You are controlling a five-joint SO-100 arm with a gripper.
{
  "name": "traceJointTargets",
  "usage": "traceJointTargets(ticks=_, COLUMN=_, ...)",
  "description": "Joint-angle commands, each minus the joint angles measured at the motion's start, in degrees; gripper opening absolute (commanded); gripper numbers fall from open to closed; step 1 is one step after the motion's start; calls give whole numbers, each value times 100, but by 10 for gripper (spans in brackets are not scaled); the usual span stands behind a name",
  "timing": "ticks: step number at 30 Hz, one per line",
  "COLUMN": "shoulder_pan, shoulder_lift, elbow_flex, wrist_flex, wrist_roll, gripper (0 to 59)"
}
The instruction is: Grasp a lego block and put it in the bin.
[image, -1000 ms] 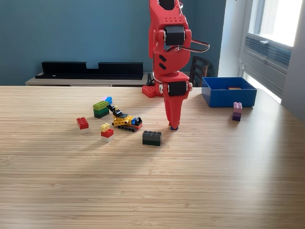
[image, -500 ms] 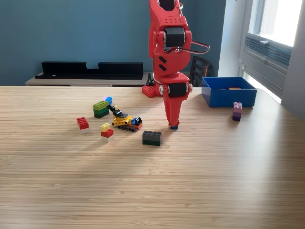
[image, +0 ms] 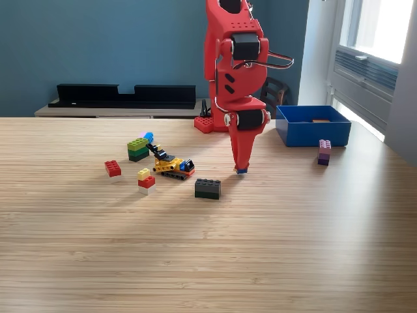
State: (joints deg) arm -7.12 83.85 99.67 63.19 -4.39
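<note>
A: Where is the arm point(image: 238, 72) sitting now, compared with 0.5 s ago?

B: It is leaning a little further toward the bin point(image: 313, 125) than before. The gripper point(image: 242, 168) is pointing straight down, and its tip has drifted slightly toward the exterior view's right and slightly back across the table point(image: 208, 254).

A: Is it gripping anything?

B: The jaws are pressed together on a small blue block point(image: 242, 171); only a sliver is peeking out below the tip. That blue bit was already there in the earlier frame, so it is travelling with the gripper.

A: And the bin?

B: It is resting on the table at the exterior view's right of the gripper, well apart from it, unmoved. Something small and orange is lying inside; I cannot tell what.

A: The other blocks?

B: Nothing is shifting. Taking the bin as the mark: a purple stack point(image: 324, 152) is standing just in front of it. A black block point(image: 208, 188) is lying far to the view's left of the bin, with a yellow model point(image: 172, 167), a green stack point(image: 138, 149), a yellow-red stack point(image: 146, 180) and a red block point(image: 113, 169) farther left still.
</note>
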Motion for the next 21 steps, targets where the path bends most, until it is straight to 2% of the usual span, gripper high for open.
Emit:
traceJointTargets(ticks=1, shoulder_pan=-132, shoulder_lift=185, elbow_flex=-650, wrist_flex=483, wrist_roll=62, gripper=0)
traceJointTargets(ticks=8, shoulder_pan=-721, shoulder_lift=290, elbow_flex=-1881, wrist_flex=1960, wrist_roll=193, gripper=0)
traceJointTargets(ticks=10, shoulder_pan=-1011, shoulder_lift=527, elbow_flex=-2118, wrist_flex=2180, wrist_roll=246, gripper=0)
traceJointTargets(ticks=16, shoulder_pan=-2250, shoulder_lift=1547, elbow_flex=-2118, wrist_flex=2575, wrist_roll=272, gripper=0)
traceJointTargets(ticks=21, shoulder_pan=-3331, shoulder_lift=2250, elbow_flex=-1696, wrist_flex=2619, wrist_roll=53, gripper=0)
